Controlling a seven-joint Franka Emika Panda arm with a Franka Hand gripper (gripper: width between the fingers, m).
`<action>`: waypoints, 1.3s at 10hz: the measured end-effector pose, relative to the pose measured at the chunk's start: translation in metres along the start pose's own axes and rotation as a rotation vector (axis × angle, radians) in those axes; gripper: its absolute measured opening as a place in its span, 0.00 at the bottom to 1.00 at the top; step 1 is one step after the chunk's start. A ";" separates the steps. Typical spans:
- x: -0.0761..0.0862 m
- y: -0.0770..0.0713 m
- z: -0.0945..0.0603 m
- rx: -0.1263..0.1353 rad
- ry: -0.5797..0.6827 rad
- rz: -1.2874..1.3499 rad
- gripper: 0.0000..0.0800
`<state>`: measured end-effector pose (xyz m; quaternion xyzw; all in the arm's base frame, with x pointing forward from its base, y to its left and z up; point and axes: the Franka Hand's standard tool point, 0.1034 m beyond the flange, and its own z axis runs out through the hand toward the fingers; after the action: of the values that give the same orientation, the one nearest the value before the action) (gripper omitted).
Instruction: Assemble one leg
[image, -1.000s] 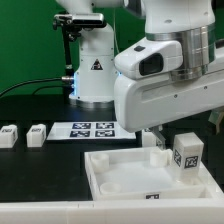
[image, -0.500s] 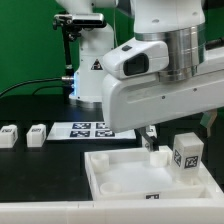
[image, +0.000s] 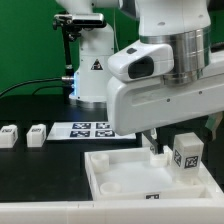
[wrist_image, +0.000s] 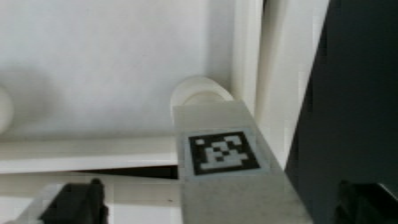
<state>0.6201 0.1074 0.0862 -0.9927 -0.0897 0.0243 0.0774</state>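
Note:
A white leg (wrist_image: 221, 125) with a square tag stands between my gripper's (wrist_image: 217, 203) two dark fingers (wrist_image: 71, 203). There is a gap on each side, so the gripper is open around it. The leg's far end sits at the corner of the large white panel (wrist_image: 107, 70). In the exterior view my gripper (image: 155, 143) hangs over the panel's (image: 118, 172) near corner on the exterior view's right, and the leg under it is in plain view below the arm.
Two more legs (image: 9, 135) (image: 37, 134) lie on the black table at the exterior view's left. The marker board (image: 88, 129) lies behind the panel. A white robot base (image: 92, 75) stands at the back. The arm's bulk fills the upper right.
The arm's body has shifted a little left and partly back right again. The gripper has stayed over the panel's near right corner, perhaps slightly lower.

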 end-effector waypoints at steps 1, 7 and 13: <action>0.000 0.002 0.000 0.000 -0.001 -0.008 0.81; -0.001 0.002 0.000 0.000 -0.002 0.019 0.37; -0.003 -0.001 0.002 0.013 0.028 0.686 0.37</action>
<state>0.6165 0.1083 0.0850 -0.9648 0.2504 0.0359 0.0720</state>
